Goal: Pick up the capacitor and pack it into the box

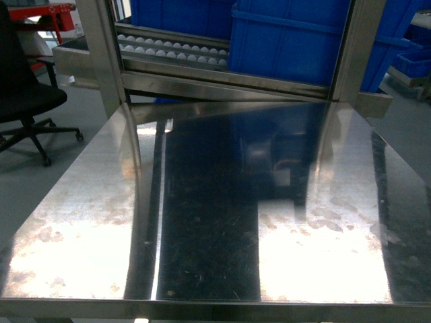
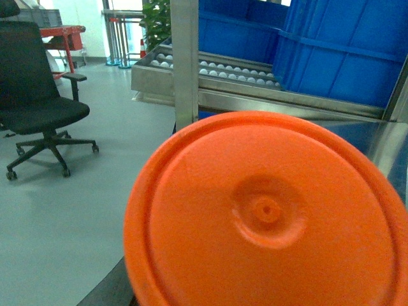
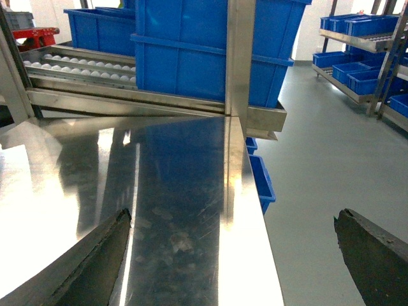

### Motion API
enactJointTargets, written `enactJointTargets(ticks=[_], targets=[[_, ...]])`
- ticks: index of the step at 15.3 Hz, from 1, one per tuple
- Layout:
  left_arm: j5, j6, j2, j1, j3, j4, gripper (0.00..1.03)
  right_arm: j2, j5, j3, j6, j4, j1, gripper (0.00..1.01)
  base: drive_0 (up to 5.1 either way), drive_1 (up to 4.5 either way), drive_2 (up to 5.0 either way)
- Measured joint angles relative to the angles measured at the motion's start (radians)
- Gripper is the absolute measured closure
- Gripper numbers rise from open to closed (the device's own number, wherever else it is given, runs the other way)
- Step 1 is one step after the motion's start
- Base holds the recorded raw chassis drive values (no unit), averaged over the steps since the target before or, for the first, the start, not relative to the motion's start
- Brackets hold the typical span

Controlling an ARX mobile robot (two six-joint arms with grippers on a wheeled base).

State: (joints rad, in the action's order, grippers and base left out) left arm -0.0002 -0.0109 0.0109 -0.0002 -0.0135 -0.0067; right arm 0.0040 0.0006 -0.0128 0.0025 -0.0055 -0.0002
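Blue bins (image 1: 296,40) behind bare steel table (image 1: 87,222).

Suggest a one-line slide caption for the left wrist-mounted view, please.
Orange round disc fills the foreground; black office chair and blue bins stand behind.

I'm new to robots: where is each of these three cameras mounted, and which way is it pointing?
Head: high on the robot, slanting down over the steel table toward the blue bins; no arm shows.
Left wrist: on the left arm, facing forward; an orange disc fills the lower picture, with an office chair on the left; a bit of the tool shows at the lower left.
Right wrist: on the right arm, looking along the table's right edge; the right tool frames it, open.
All share the blue bins and roller rack.
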Motion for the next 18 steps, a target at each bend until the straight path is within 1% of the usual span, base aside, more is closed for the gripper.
enactJointTargets(ticks=[18], targets=[[0.000, 0.000, 0.000, 0.000, 0.000, 0.002, 0.59, 0.000, 0.000, 0.000, 0.000, 0.002, 0.000, 0.03, 0.0, 0.00, 0.0]])
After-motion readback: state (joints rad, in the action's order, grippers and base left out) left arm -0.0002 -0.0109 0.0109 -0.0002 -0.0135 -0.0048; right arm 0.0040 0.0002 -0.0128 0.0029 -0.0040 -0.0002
